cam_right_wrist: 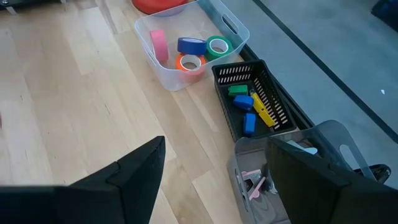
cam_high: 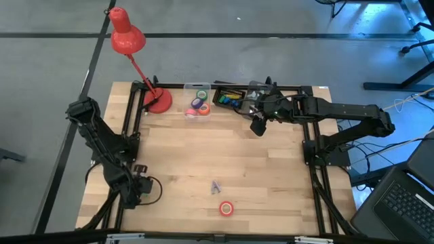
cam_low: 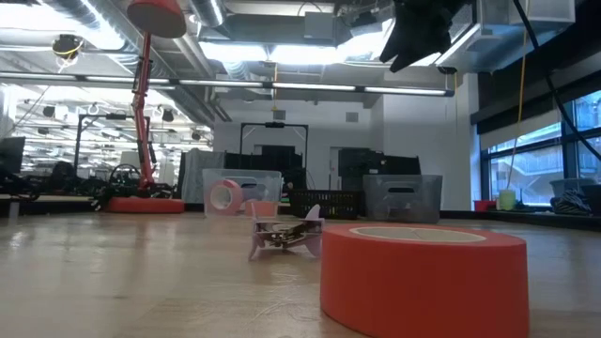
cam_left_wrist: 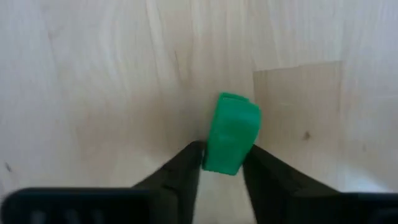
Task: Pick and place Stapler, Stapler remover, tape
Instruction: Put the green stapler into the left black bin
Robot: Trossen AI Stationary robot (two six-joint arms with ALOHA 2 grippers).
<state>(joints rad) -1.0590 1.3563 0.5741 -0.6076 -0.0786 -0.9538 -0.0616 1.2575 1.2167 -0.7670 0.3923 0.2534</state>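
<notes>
Green stapler [cam_left_wrist: 231, 140] between left tool [cam_left_wrist: 222, 176] fingers

Light wood bench [cam_high: 271, 176] w/ black frame, seen from above. Lower centre: red-orange tape roll [cam_high: 226, 209], small stapler remover [cam_high: 215, 186] just above it. Upper centre: clear bin [cam_high: 197, 112] of tape rolls, black basket [cam_high: 227, 97] beside it. Upper left: red lamp's base [cam_high: 160, 102].

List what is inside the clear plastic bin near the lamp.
The clear bin holds tape rolls: pink, blue, green and orange. Anything lying beneath them is covered and cannot be seen.
</notes>
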